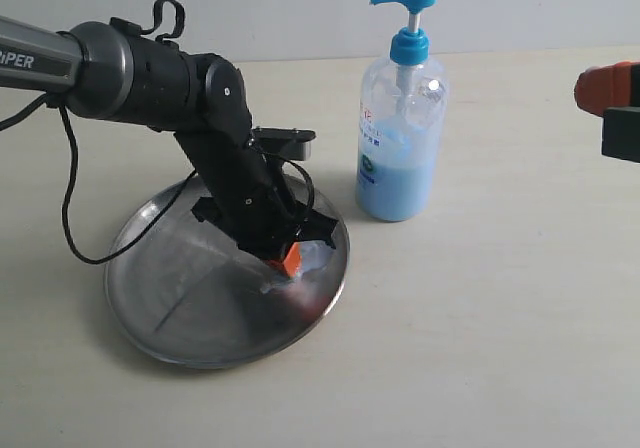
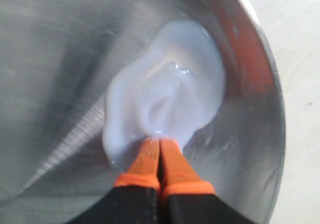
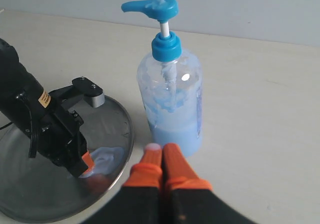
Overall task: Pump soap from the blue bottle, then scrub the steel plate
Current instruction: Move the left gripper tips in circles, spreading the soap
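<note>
The steel plate (image 1: 180, 298) lies on the table at the left, round and shiny. A pale blue smear of soap (image 2: 165, 99) spreads near its right rim, also visible as soap (image 3: 107, 159). My left gripper (image 1: 291, 264) is shut, its orange tips pressed into the edge of the smear (image 2: 160, 141). The blue bottle (image 1: 402, 138) stands upright just right of the plate, partly filled with light-blue liquid. My right gripper (image 3: 162, 149) is shut and empty, hovering high above the table, well to the right of the bottle; a whitish dab sits on one fingertip (image 3: 152, 147).
A black cable (image 1: 70, 218) loops from the left arm down beside the plate's left rim. The right gripper's orange and black body (image 1: 612, 103) shows at the right edge. Beige tabletop surrounds the plate and bottle.
</note>
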Available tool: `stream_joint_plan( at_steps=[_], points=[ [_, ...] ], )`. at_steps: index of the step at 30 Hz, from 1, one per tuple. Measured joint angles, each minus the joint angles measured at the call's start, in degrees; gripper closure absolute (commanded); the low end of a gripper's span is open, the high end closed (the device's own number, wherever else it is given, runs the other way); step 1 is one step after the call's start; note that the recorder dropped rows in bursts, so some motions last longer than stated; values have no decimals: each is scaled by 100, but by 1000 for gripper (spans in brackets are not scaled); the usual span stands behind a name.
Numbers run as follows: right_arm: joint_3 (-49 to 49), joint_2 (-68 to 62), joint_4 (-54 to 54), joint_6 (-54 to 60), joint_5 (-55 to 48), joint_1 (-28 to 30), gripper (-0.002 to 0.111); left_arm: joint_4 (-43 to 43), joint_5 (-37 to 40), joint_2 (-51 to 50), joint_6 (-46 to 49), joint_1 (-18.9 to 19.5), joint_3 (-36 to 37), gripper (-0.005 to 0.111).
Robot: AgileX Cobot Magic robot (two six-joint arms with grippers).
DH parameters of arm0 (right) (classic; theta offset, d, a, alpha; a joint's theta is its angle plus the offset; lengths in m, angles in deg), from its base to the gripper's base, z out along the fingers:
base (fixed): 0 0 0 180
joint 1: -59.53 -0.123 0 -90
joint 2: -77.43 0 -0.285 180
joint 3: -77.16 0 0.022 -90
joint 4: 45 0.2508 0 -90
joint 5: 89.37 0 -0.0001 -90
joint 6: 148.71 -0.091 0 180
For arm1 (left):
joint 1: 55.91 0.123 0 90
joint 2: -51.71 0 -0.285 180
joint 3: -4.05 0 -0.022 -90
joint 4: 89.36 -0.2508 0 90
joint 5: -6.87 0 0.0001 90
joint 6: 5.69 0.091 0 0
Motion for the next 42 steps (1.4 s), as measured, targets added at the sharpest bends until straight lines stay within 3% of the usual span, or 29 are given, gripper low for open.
stream_joint_plan(
  at_steps=[7,15,22,27,32,42],
  points=[
    [0,0,0,0,0,0,108,622,-167,-58,275,0,0,107],
    [0,0,0,0,0,0,108,892,-1171,-135,312,0,23,107],
    [0,0,0,0,0,0,108,525,-1297,-167,312,0,2,107],
    [0,0,0,0,0,0,108,-203,-1078,-148,-5,0,-44,107],
    [0,0,0,0,0,0,108,-411,-630,-118,-78,0,-59,107],
    [0,0,0,0,0,0,108,200,103,-105,-111,19,-64,107]
  ],
)
